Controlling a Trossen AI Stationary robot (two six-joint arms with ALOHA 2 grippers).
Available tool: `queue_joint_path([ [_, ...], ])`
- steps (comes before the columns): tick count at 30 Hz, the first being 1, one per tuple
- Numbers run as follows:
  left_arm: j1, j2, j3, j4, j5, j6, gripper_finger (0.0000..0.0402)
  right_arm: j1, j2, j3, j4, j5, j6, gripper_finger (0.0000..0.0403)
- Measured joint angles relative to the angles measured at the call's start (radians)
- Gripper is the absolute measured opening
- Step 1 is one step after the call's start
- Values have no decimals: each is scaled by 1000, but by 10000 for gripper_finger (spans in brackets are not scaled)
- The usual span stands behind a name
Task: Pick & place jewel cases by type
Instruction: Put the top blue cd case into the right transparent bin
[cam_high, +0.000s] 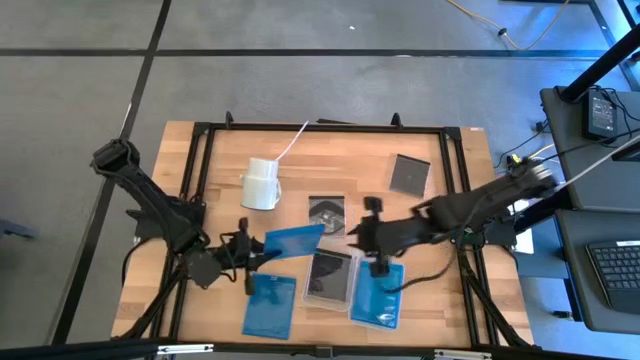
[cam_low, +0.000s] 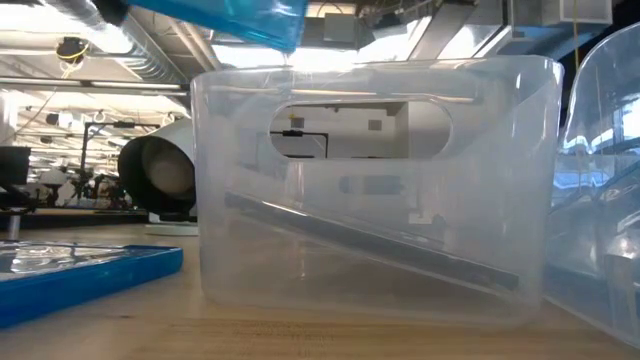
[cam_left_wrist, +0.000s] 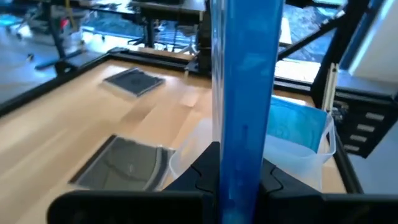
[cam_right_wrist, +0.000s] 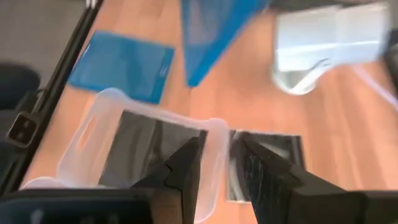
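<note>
My left gripper is shut on a translucent blue jewel case, which is held in the air over the table's middle. In the low view that case hangs above a clear tray where a dark case leans aslant. My right gripper is open with a narrow gap and stands over that tray's rim. A second tray holds a blue case. One blue case and two dark cases lie flat on the wood. My left gripper pinches the blue case between its two fingers at the edge nearest the table's left side. The fingers come in about level from the left. The case is lifted clear and reaches out from the fingers toward the right, slightly tilted.
A white cylindrical cup with a cord lies on its side toward the far left of the table. A black frame runs around the work area. Bare wood shows between the cup and the far dark case.
</note>
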Motion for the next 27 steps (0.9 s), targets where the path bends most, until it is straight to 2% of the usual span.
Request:
queue_joint_path([
  [4, 72, 29, 0, 118, 115, 149, 28, 11, -134, -240, 248, 40, -32, 119],
  [7, 136, 59, 0, 234, 227, 239, 28, 10, -182, -376, 427, -23, -114, 119],
  [10, 199, 94, 0, 331, 318, 313, 28, 9, -191, -451, 542, -101, -179, 119],
  [15, 296, 149, 0, 380, 447, 341, 30, 3, -191, -472, 602, -105, -173, 140],
  [21, 371, 217, 0, 480, 583, 363, 31, -24, -189, -474, 596, -40, -96, 213],
  [27, 400, 226, 0, 494, 611, 368, 31, -24, -189, -474, 588, -102, -94, 254],
])
